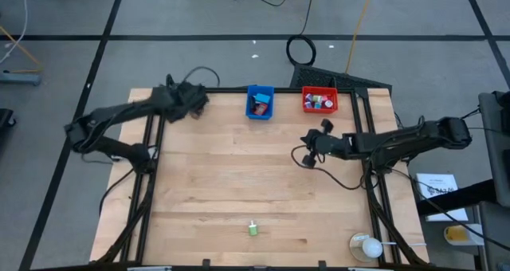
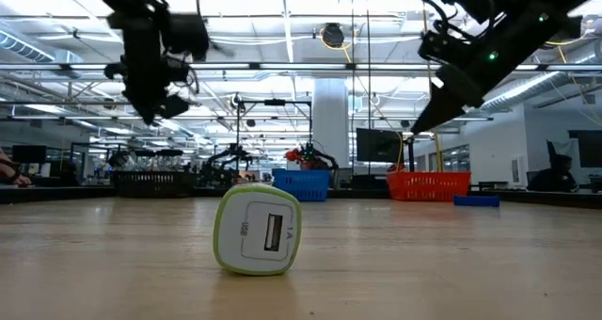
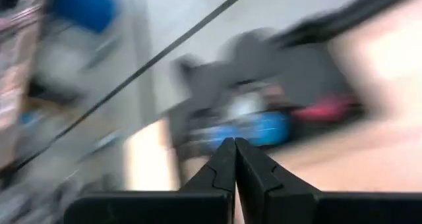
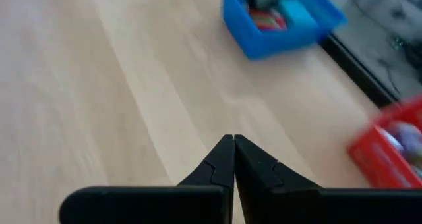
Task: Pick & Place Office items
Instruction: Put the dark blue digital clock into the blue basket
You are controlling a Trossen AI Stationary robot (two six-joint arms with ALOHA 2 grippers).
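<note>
One office item, a small white block with a green rim and a USB socket [image 2: 258,230], stands on its edge on the table near the front edge [image 1: 253,229]. Other small coloured pieces lie in the blue bin [image 1: 260,101] and the red bin [image 1: 319,100] at the far edge. My left gripper [image 3: 235,145] is shut and empty, up in the air over the far left corner [image 1: 201,100]. My right gripper [image 4: 233,141] is shut and empty too, above the table's right half [image 1: 305,141], pointing slantwise down toward the bins.
A roundish white object in a clear holder [image 1: 368,245] stands at the near right corner. Bare wooden tabletop [image 1: 231,175] lies between the bins and the green-rimmed block. Black frame rails [image 1: 147,183] run along the left and right sides of the table.
</note>
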